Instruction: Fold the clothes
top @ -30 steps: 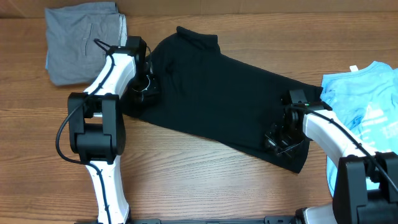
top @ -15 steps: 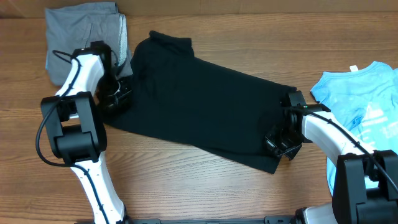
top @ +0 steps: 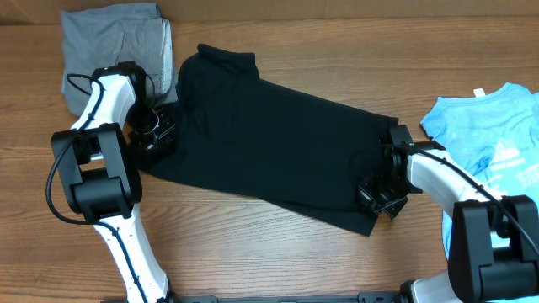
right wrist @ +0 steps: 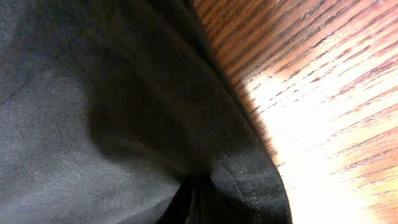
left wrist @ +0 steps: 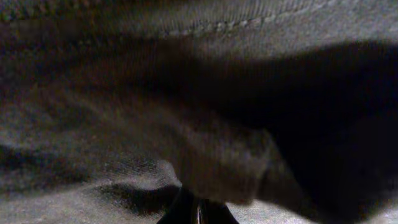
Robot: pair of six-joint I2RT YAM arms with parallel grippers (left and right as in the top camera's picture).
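The black T-shirt (top: 269, 139) lies spread out across the middle of the bench (top: 253, 252), running on a slant from upper left to lower right, with its collar end at the upper left near the far edge. The left claw (top: 156, 135) sits at the shirt's left edge, closed tight with a bunch of the dark cloth pinched between its jaws; the left wrist view shows the fabric gathered into a fold right at the fingertips (left wrist: 186, 211), with a stitched seam running across above. The right claw (top: 376, 195) is at the shirt's lower right corner, likewise closed tight on the cloth; its wrist view shows the stitched hem (right wrist: 249, 180) caught at the jaws, with bare wood just beside it. A folded grey garment (top: 114, 42) rests at the far left corner, just behind the left arm, and a light-blue T-shirt (top: 497, 143) with white print lies at the right edge, apart from the black one.
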